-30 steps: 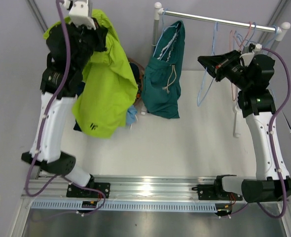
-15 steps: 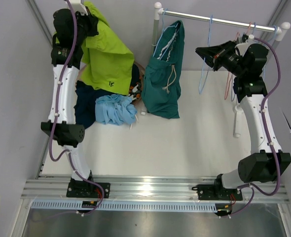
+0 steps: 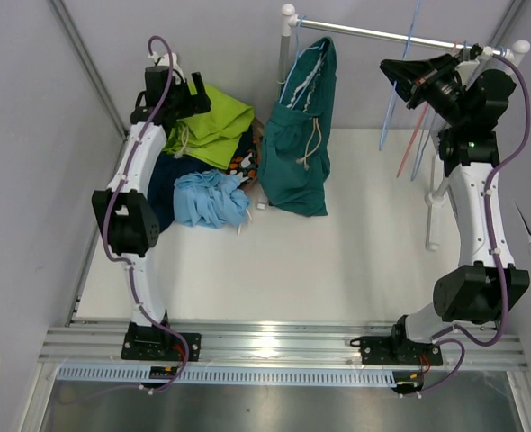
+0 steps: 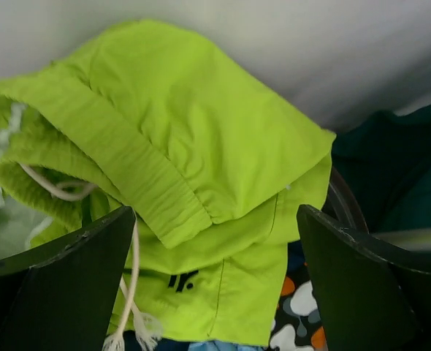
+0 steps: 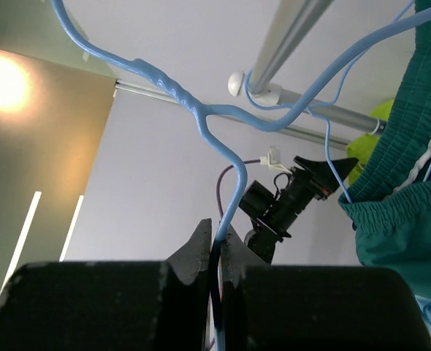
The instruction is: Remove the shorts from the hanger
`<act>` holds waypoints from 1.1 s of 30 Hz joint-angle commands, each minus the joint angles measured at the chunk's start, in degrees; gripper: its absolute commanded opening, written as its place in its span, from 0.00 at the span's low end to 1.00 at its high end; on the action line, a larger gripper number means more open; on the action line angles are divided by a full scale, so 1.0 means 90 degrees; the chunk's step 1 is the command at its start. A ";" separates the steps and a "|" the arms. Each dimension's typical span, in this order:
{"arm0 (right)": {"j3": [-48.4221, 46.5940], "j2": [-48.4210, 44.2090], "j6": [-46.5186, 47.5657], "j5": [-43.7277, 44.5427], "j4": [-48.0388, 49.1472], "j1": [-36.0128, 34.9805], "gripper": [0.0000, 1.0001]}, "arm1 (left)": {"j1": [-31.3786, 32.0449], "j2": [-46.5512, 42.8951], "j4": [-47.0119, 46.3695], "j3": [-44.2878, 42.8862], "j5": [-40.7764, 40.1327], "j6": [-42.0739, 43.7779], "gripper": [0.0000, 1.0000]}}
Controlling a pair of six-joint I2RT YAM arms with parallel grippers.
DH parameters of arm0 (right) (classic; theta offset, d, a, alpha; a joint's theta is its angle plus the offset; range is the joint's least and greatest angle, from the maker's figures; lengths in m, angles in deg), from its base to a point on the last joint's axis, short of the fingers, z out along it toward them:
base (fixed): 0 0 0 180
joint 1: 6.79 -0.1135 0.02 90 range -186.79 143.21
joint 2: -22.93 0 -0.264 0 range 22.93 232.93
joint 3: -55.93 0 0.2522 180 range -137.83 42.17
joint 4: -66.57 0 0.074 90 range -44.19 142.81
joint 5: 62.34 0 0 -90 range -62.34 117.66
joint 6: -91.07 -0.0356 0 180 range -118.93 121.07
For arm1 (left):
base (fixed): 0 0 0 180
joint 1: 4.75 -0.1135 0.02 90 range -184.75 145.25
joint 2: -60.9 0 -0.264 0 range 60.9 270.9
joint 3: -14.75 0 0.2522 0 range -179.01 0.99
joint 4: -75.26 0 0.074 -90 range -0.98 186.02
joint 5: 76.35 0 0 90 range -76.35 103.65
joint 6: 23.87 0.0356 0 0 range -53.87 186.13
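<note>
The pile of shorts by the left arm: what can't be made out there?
1. Navy shorts, top external: mostly buried under the lime green shorts and light blue shorts.
2. Patterned shorts, left wrist: only a corner shows, cut by the bottom edge.

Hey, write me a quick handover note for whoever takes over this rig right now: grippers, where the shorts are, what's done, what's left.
Left gripper: open, over the lime green shorts, which lie on top of the pile at the far left.
Right gripper: shut on an empty blue hanger by the rail.
Pile: navy shorts, light blue shorts, patterned shorts barely showing.
Done: four pairs are off their hangers.
Left: the teal shorts hang at the rail's left end; take them off.
</note>
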 commanded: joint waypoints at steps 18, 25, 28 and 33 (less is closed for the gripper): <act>0.1140 -0.0364 -0.0071 0.0055 0.0706 0.0280 0.00 | 0.0438 -0.3840 -0.1442 0.3339 0.0326 -0.0180 0.99; 0.1238 -0.0911 0.0270 0.0084 -0.0102 0.0348 0.90 | 0.0506 -0.4251 -0.1393 0.3603 0.0453 -0.0131 0.99; 0.1228 -0.1174 0.0524 0.0162 -0.0600 0.0523 0.99 | 0.0516 -0.4427 -0.1403 0.3760 0.0502 -0.0112 0.99; 0.0714 -0.1672 0.1723 0.0794 -0.2577 0.0855 0.99 | 0.0516 -0.4710 -0.1325 0.3876 0.0531 -0.0082 0.99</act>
